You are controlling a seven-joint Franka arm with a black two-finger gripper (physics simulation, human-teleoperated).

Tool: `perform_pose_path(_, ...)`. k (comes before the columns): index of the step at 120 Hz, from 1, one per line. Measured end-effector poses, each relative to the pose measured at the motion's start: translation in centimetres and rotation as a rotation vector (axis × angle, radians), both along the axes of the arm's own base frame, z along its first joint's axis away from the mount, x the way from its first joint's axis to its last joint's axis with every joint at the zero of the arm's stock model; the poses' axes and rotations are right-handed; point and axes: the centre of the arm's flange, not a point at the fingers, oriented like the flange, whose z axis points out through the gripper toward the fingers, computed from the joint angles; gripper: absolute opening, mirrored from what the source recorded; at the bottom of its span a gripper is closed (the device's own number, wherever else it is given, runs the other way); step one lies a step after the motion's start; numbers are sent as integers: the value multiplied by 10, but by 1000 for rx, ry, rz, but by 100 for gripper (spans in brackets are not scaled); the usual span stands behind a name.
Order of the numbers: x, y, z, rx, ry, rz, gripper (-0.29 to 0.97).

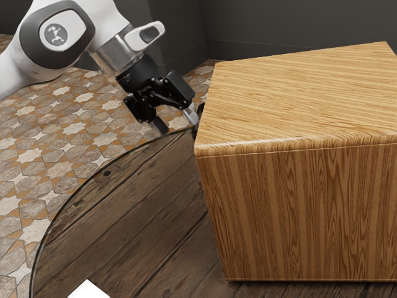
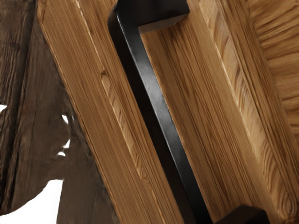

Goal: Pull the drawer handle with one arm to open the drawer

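Round dark-wood desk [image 1: 124, 211] on patterned tile floor [image 1: 49, 136], dark walls behind. Wooden drawer cabinet [image 1: 298, 124] sits on desk, exterior view's right. Drawer front [image 2: 224, 116] faces the arm. Black bar handle [image 2: 154, 116] runs w/ the grain, just ahead of the hand. Tool [image 1: 178, 121] at cabinet's corner, fingers apart.

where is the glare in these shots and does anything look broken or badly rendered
Exterior view: soft, even light, with a pale highlight along the rounded top edge of the cabinet and a light rim on the round table; no hard shadows. Wrist view: a grey sheen runs down the black handle, and the ragged white patches beside the dark wood look like render gaps.
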Motion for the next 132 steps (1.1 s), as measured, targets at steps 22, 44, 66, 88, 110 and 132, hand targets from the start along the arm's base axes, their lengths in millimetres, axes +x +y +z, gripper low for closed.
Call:
perform_pose_path(22, 14, 15, -7, 18, -22, 56, 68)
perform_pose_path(44, 21, 31, -13, 34, -33, 107, 68)
perform_pose_path(66, 34, 14, -26, -18, -18, 102, 68)
perform_pose_path(88, 46, 24, -47, -49, 5, 114, 68)
perform_pose_path(110, 52, 39, -61, -90, 25, 140, 68)
perform_pose_path(132, 51, 51, -67, -106, 41, 161, 68)
